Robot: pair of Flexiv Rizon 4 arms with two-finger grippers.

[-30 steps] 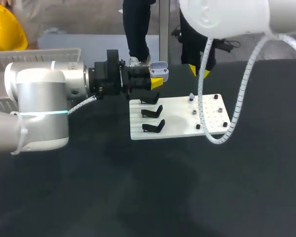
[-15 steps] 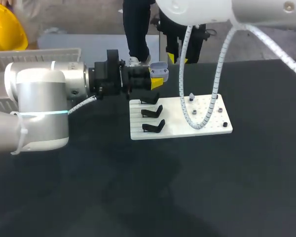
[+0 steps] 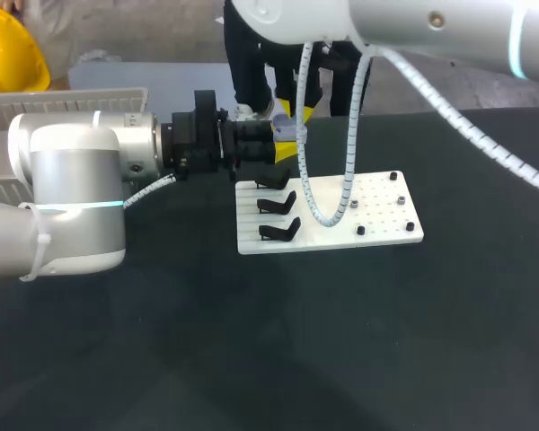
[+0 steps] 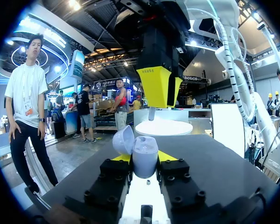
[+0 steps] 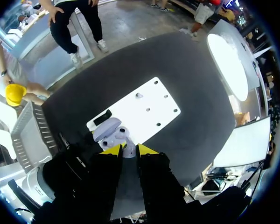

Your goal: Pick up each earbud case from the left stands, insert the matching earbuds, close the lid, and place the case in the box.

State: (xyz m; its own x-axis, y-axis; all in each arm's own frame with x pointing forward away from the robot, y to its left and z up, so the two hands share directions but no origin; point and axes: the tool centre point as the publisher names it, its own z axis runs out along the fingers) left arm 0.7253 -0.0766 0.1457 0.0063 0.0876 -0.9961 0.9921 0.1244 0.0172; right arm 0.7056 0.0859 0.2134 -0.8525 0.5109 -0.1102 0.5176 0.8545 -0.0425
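Earbud case point(image 4: 145, 156): pale lavender, lid point(image 4: 123, 140) swung open. It sits upright between the yellow tips of my left gripper point(image 4: 144, 161). Both fingers press its sides, so the left hand is clamped on it. In the head view the case is held over the far part of the table point(image 3: 251, 341), at 11 o'clock from the white board point(image 3: 382, 215).

Right gripper point(image 4: 158, 88): directly over the open case, fingers drawn narrow and pinching a small pale earbud point(image 4: 151, 113). Only the earbud's lower end shows beneath the tips, and it is clear of the case's mouth.

Writing: one line of small print on the right gripper's yellow finger, too small to read.

Around:
- Three black stands point(image 3: 278, 205) sit in a column on the board's 9 o'clock side.
- Small dark pegs point(image 3: 360, 231) are scattered over its 3 o'clock half.
- A grey slatted box point(image 3: 63, 99) is at 9 o'clock from the case, partly covered by my left arm.

In the way:
- Head view: the right arm's white spiral cable point(image 3: 323, 215) loops down across the board and covers part of the case.
- Right wrist view: the earbud shows between the gripper's own fingers.
- I cannot tell whether the pegs hold anything.
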